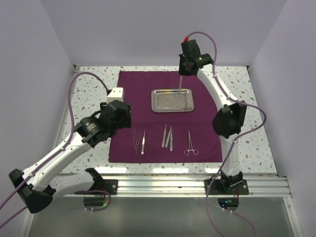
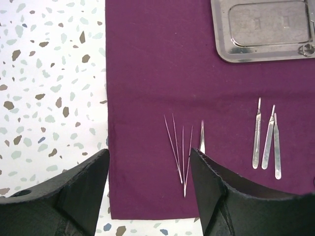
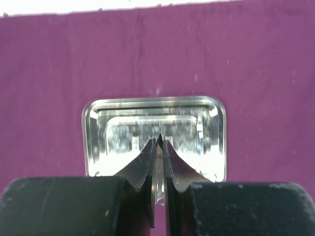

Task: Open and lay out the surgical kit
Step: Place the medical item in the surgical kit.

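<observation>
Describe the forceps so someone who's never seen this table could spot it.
Find the purple cloth spread on the speckled table. Along its near edge lies a row of silver instruments; the forceps is the rightmost, lying alone. In that row, only it has two finger rings.

Pale walls (image 1: 148, 29) are closing round a speckled tabletop (image 1: 256, 143) on three sides.
The left wall (image 1: 29, 74) and right wall (image 1: 291, 74) are slanting in toward the back, both a plain lilac-white. The tabletop is showing white with grey and brown chips, and is meeting the back along a thin dark seam. A ribbed aluminium rail (image 1: 163, 185) is running along the near edge, with a dull grey surface (image 1: 158, 217) lying below it in the overhead view. Light is falling soft and even, throwing only faint shadows.
</observation>
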Motion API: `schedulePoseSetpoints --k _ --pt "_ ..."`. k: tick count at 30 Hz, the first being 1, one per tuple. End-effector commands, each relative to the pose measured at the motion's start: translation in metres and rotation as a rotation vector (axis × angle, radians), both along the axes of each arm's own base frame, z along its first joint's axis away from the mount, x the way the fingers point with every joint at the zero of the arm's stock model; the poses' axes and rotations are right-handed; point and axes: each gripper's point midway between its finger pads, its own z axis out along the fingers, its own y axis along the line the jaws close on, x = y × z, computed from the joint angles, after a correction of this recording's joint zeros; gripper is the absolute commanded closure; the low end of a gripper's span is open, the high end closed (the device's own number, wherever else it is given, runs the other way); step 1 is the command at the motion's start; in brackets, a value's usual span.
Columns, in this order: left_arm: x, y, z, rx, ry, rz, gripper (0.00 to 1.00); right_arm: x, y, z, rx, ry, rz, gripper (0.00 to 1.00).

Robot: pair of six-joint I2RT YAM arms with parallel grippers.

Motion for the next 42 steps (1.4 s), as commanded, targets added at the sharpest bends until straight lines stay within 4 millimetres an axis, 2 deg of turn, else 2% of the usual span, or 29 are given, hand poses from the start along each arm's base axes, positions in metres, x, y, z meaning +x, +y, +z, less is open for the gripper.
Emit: schedulePoseSetpoints --k 1,2,3,4,5,6,7,8,9,10,11,13,14,16,17,19,22,25,27,30,32,33,34,35,36,37,38,39,42 --pt "0.008 -0.008 0.007 -0.025 -0.032 -0.021 0.30 -0.027 0.000 0.030 0.039 -0.023 0.037 1.00" --pt "0.009 -0.010 0.007 -0.026 -0.034 -0.029 0.30 -0.039 -0.002 0.015 0.025 0.025 0.042 1.00" --pt "0.010 -0.012 0.007 -0.026 -0.031 -0.038 0.30 -0.051 -0.007 0.032 0.036 0.005 0.044 1.00" --pt "0.011 -0.013 0.006 -0.023 -0.029 -0.039 0.30 -0.061 -0.009 0.032 0.037 0.017 0.049 1.00" --pt "0.012 -0.014 0.005 -0.023 -0.031 -0.046 0.30 -0.077 -0.016 0.016 0.018 0.068 0.048 1.00" --pt "0.013 -0.016 0.005 -0.024 -0.031 -0.050 0.30 -0.087 -0.018 0.013 0.015 0.080 0.048 1.00" --pt "0.014 -0.017 0.004 -0.022 -0.030 -0.053 0.30 -0.103 -0.024 0.033 0.036 0.048 0.044 1.00" --pt "0.015 -0.019 0.003 -0.018 -0.033 -0.063 0.30 -0.120 -0.030 0.011 0.020 0.104 0.041 1.00" --pt "0.016 -0.020 0.002 -0.015 -0.033 -0.065 0.30 -0.131 -0.033 0.007 0.020 0.117 0.040 1.00" --pt "0.018 -0.021 0.001 -0.010 -0.031 -0.065 0.30 -0.145 -0.035 0.020 0.050 0.087 0.039 1.00" --pt "0.020 -0.022 0.001 -0.011 -0.036 -0.068 0.30 -0.164 -0.040 -0.008 0.034 0.153 0.042 1.00" --pt "0.022 -0.027 -0.002 -0.008 -0.030 -0.084 0.30 -0.185 -0.043 -0.012 0.060 0.154 0.041 1.00" --pt "0.025 -0.031 -0.002 -0.011 -0.037 -0.096 0.30 -0.204 -0.043 -0.037 0.061 0.218 0.057 1.00" --pt "0.028 -0.038 -0.004 -0.015 -0.028 -0.119 0.30 -0.218 -0.040 -0.051 0.075 0.230 0.068 1.00" --pt "0.030 -0.041 -0.004 -0.016 -0.029 -0.128 0.30 -0.236 -0.044 -0.067 0.073 0.264 0.072 1.00" --pt "0.032 -0.046 -0.007 -0.012 -0.015 -0.144 0.31 -0.246 -0.045 -0.080 0.084 0.275 0.069 1.00" --pt "0.035 -0.050 -0.007 -0.010 -0.010 -0.153 0.31 -0.268 -0.054 -0.112 0.072 0.320 0.058 1.00" --pt "0.035 -0.053 -0.009 -0.012 -0.002 -0.164 0.31 -0.267 -0.055 -0.127 0.059 0.328 0.048 1.00" --pt "0.034 -0.053 -0.010 -0.010 0.005 -0.169 0.31 -0.268 -0.059 -0.147 0.030 0.368 0.036 1.00" --pt "0.033 -0.052 -0.012 -0.004 0.013 -0.167 0.31 -0.253 -0.060 -0.159 -0.024 0.375 0.034 1.00" --pt "0.032 -0.050 -0.011 0.000 0.015 -0.165 0.32 -0.231 -0.053 -0.145 -0.031 0.335 0.041 1.00" --pt "0.032 -0.049 -0.011 0.003 0.018 -0.160 0.32 -0.225 -0.052 -0.149 -0.052 0.346 0.052 1.00" --pt "0.031 -0.049 -0.012 0.005 0.020 -0.158 0.32 -0.210 -0.047 -0.134 -0.050 0.313 0.059 1.00" --pt "0.031 -0.047 -0.012 0.009 0.017 -0.152 0.32 -0.203 -0.044 -0.132 -0.053 0.313 0.068 1.00" --pt "0.032 -0.045 -0.011 0.011 0.015 -0.145 0.32 -0.203 -0.044 -0.138 -0.079 0.348 0.083 0.87" --pt "0.031 -0.045 -0.011 0.016 0.019 -0.141 0.32 -0.191 -0.039 -0.129 -0.077 0.330 0.086 0.71" --pt "0.032 -0.042 -0.010 0.021 0.012 -0.129 0.32 -0.188 -0.039 -0.127 -0.083 0.334 0.087 0.24" --pt "0.032 -0.041 -0.008 0.021 0.006 -0.125 0.32 -0.186 -0.039 -0.126 -0.098 0.341 0.092 0.16" --pt "0.032 -0.035 -0.006 0.038 -0.003 -0.105 0.32 -0.165 -0.036 -0.113 -0.115 0.298 0.078 0.11"
